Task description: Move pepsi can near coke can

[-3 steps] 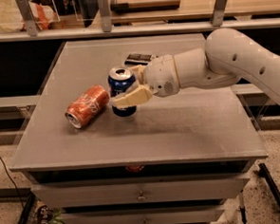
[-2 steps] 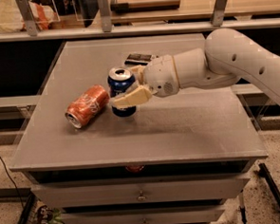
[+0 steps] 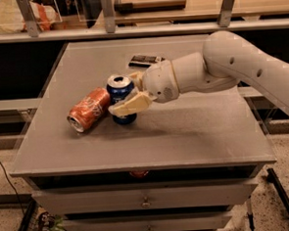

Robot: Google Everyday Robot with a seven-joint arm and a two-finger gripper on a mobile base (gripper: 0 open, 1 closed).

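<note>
The dark blue pepsi can [image 3: 119,88] stands upright on the grey table [image 3: 194,134], left of centre. The orange-red coke can [image 3: 89,109] lies on its side just left of it, almost touching, its silver end toward the front left. My gripper [image 3: 123,93] reaches in from the right on a white arm. It is opening around the pepsi can, with one pale finger [image 3: 130,104] across the can's front and the other behind it. The can's base rests on the table top.
A flat dark bar [image 3: 146,61] lies behind the gripper toward the table's back. Drawers [image 3: 145,201] sit under the table top. Shelving with posts runs along the back. The white arm [image 3: 239,67] spans the table's right half.
</note>
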